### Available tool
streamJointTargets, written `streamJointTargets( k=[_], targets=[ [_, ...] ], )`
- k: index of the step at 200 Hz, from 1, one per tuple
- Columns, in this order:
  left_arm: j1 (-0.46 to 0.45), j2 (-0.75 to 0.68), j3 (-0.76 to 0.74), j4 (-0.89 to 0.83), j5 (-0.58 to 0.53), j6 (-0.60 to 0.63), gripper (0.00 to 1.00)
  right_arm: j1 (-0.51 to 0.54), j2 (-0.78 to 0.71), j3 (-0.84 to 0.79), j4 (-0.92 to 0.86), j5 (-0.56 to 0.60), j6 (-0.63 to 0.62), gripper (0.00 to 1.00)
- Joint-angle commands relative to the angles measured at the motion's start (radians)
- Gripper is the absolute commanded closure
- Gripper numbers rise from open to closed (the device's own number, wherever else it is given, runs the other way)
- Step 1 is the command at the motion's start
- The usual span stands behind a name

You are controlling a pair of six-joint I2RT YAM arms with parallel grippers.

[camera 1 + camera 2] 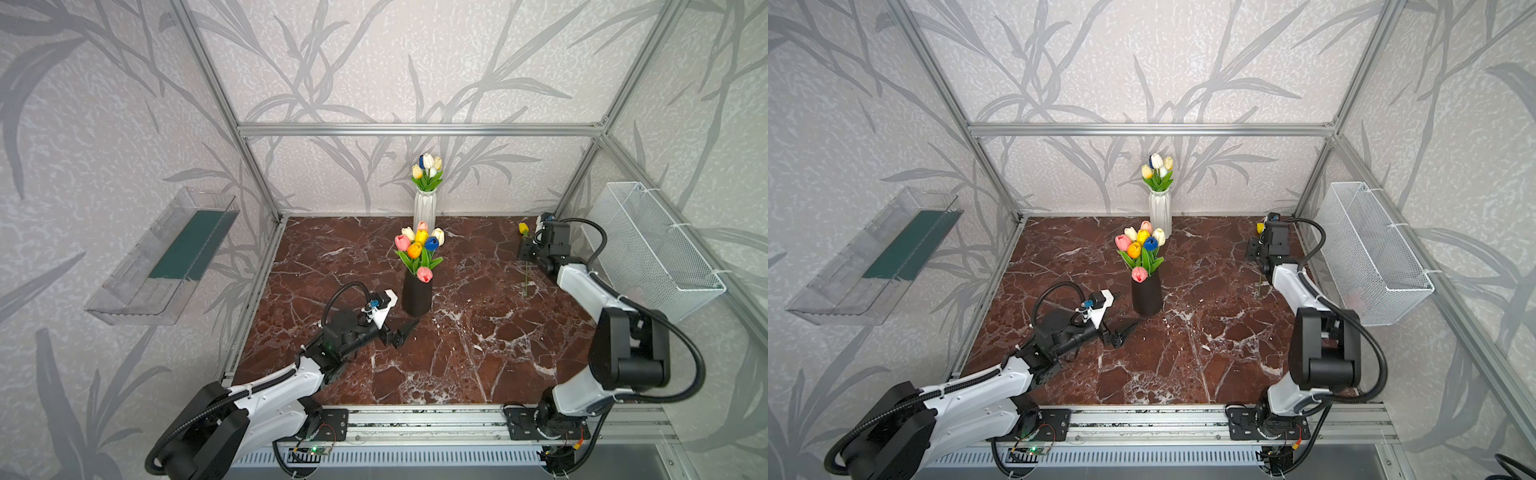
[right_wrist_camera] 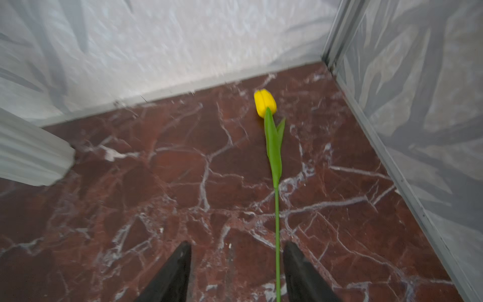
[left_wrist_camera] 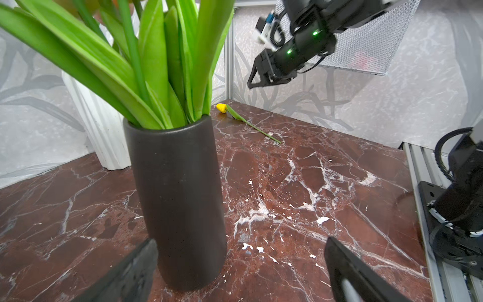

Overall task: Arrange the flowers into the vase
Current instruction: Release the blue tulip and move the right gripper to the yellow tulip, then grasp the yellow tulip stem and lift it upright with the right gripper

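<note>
Hovers, right gripper (image 2: 237, 244) parted and empty, over yellow tulip (image 1: 523, 228) lying head 12 o'clock, stem 6.

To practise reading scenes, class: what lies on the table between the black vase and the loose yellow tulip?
Nothing: only bare marble tabletop separates the black vase from the yellow tulip, seen most clearly in the left wrist view.

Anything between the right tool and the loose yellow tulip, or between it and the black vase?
Nothing visible. The right tool hangs open over the yellow tulip; only bare table lies between it and the black vase.
</note>
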Motion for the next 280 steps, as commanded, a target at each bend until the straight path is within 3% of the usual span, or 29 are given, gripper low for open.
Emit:
streamJointTargets(
  k=[1,27,50,95,136,178,196,246,280],
  targets=[
    [-0.003,-0.062,-0.013,-0.070,0.022,0.029,0.00,-0.047,0.152,0.163,-0.232,-0.006,-0.044,0.42],
    [-0.002,-0.103,-0.017,-0.106,0.001,0.046,0.01,-0.072,0.373,0.443,-0.466,-0.009,-0.071,0.50],
    [-0.003,-0.109,-0.013,-0.108,0.010,0.047,0.01,-0.076,0.488,0.563,-0.564,0.004,-0.068,0.52],
    [-0.002,-0.060,-0.015,-0.058,0.038,0.045,0.00,-0.076,0.539,0.573,-0.543,-0.017,-0.068,0.58],
    [-0.001,-0.045,-0.009,-0.044,0.027,0.054,0.00,-0.076,0.594,0.606,-0.594,0.025,-0.052,0.72],
    [-0.003,-0.077,-0.009,-0.064,0.008,0.053,0.00,-0.073,0.603,0.597,-0.604,0.055,-0.028,0.93],
    [-0.002,-0.087,-0.009,-0.071,0.002,0.056,0.00,-0.073,0.564,0.553,-0.576,0.055,-0.024,1.00],
    [-0.002,-0.084,0.019,-0.082,0.047,0.056,0.01,-0.058,0.299,0.294,-0.370,-0.041,0.014,1.00],
    [-0.003,-0.094,0.025,-0.066,-0.007,0.047,0.00,-0.027,0.078,0.073,-0.174,-0.113,0.047,1.00]
  ],
)
